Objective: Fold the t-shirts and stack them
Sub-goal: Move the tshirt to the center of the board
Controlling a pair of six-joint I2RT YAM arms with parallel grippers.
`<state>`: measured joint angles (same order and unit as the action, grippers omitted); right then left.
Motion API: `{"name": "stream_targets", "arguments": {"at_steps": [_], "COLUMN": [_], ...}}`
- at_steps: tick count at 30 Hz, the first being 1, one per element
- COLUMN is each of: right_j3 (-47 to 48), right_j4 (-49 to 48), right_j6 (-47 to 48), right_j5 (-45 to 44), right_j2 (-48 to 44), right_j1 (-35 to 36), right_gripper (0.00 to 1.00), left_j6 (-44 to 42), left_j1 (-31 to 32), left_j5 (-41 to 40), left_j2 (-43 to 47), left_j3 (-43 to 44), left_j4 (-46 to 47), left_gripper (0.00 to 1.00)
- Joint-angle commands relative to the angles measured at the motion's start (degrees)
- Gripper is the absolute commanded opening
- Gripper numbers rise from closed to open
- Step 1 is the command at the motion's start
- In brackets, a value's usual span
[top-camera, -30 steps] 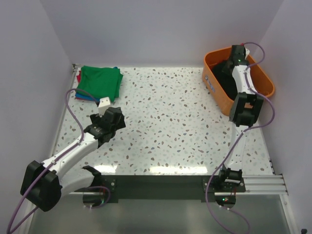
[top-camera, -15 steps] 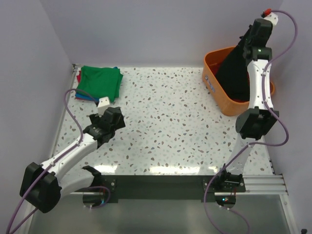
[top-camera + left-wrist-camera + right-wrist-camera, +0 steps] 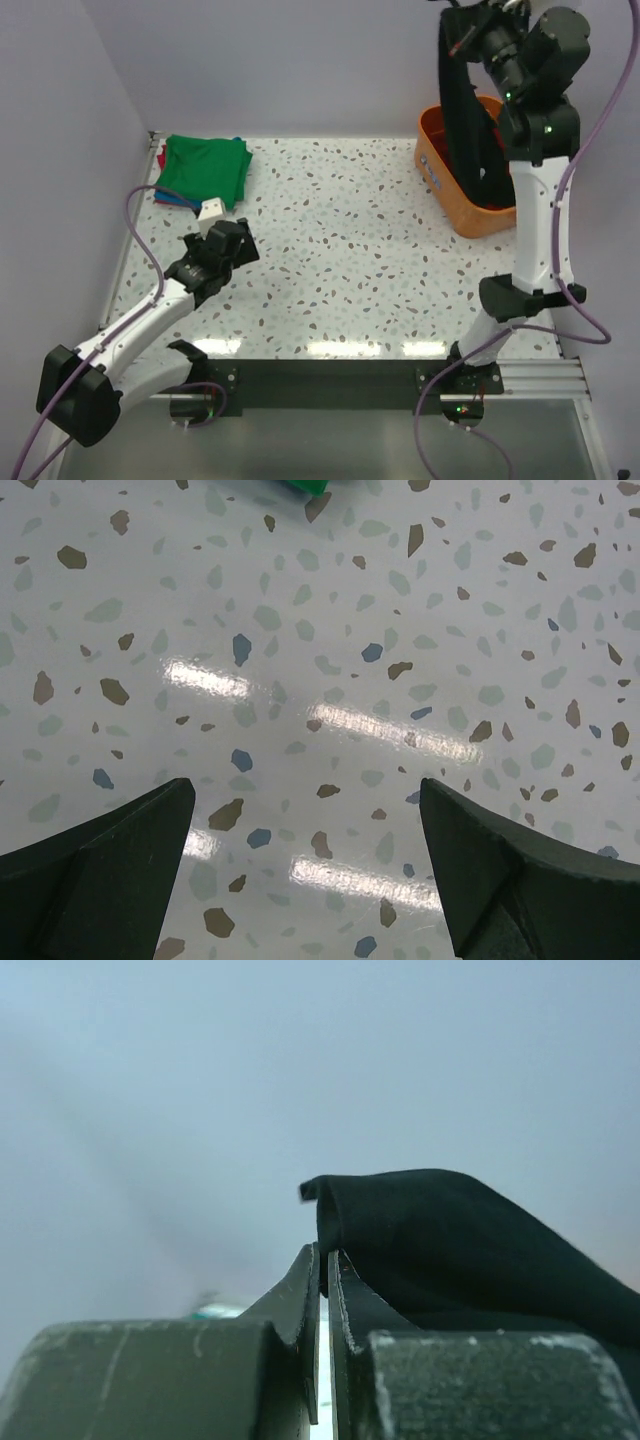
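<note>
My right gripper (image 3: 468,28) is raised high above the orange basket (image 3: 443,170), shut on a black t-shirt (image 3: 470,120) that hangs from it down into the basket. In the right wrist view the jaws (image 3: 325,1260) pinch a fold of the black cloth (image 3: 450,1230). A stack of folded t-shirts with a green one on top (image 3: 205,170) lies at the table's far left. My left gripper (image 3: 222,248) hovers low over the bare speckled table, open and empty; its fingers (image 3: 110,850) stand wide apart in the left wrist view.
Red and blue shirt edges (image 3: 164,195) show under the green one. Purple walls close the table on the left, back and right. A green cloth corner (image 3: 300,485) shows at the top of the left wrist view.
My right gripper has risen from inside the basket to high above it, pulling the black t-shirt up with it. The left arm has barely moved.
</note>
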<state>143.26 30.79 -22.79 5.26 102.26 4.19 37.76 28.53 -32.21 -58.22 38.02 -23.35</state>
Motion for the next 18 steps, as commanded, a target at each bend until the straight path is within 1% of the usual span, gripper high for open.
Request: {"name": "stream_targets", "arguments": {"at_steps": [1, 2, 3, 5, 9, 11, 12, 14, 15, 16, 18], "right_j3": [0.26, 0.53, 0.70, 1.58, 2.46, 2.90, 2.29, -3.84, -4.30, -2.39, 3.22], "right_j4": [-8.81, -9.51, -11.00, -12.32, -12.77, -11.28, -10.93, -14.24, -15.04, -13.75, -9.45], "right_j6": [0.90, -0.06, -1.28, -3.39, -3.58, -2.54, -2.61, -2.96, -2.79, -2.18, -0.86], "right_j5": [9.41, 10.64, 14.13, 16.53, 19.78, 21.28, 21.29, 20.76, 20.32, 19.97, 19.70], "right_j2": [-8.12, -8.30, -8.13, -7.60, -5.06, -3.21, -3.03, -3.82, -3.21, -1.81, 4.68], "right_j1": [12.23, 14.16, 16.71, 18.57, 25.15, 27.70, 28.07, 29.12, 30.95, 31.93, 35.52], "right_gripper": [0.00, 0.00, 0.00, 0.00, 0.00, 0.00, 0.00, 0.00, 0.00, 0.00, 0.00], "left_j6": [1.61, 1.88, 2.40, 3.11, 4.34, 5.04, 5.39, 5.66, 6.01, 6.10, 6.27], "left_j1": [-0.06, -0.14, -0.15, -0.15, -0.15, -0.15, -0.15, -0.15, -0.15, -0.15, -0.15], "left_j5": [1.62, 1.71, 1.88, 2.15, 2.32, 1.80, 1.36, 0.31, 0.04, -0.22, -0.23], "left_j2": [2.31, 2.84, 3.28, 4.60, 6.71, 7.41, 7.50, 7.77, 7.68, 7.59, 7.50], "left_j3": [1.97, 1.97, 1.97, 2.06, 1.71, 1.53, 1.53, 1.53, 1.53, 1.70, 2.14], "left_j4": [1.82, 1.56, 1.56, 0.77, -0.11, -1.07, -1.60, -2.74, -2.92, -3.19, -3.54], "left_gripper": [1.00, 1.00, 1.00, 1.00, 1.00, 1.00, 1.00, 1.00, 1.00, 1.00, 1.00]}}
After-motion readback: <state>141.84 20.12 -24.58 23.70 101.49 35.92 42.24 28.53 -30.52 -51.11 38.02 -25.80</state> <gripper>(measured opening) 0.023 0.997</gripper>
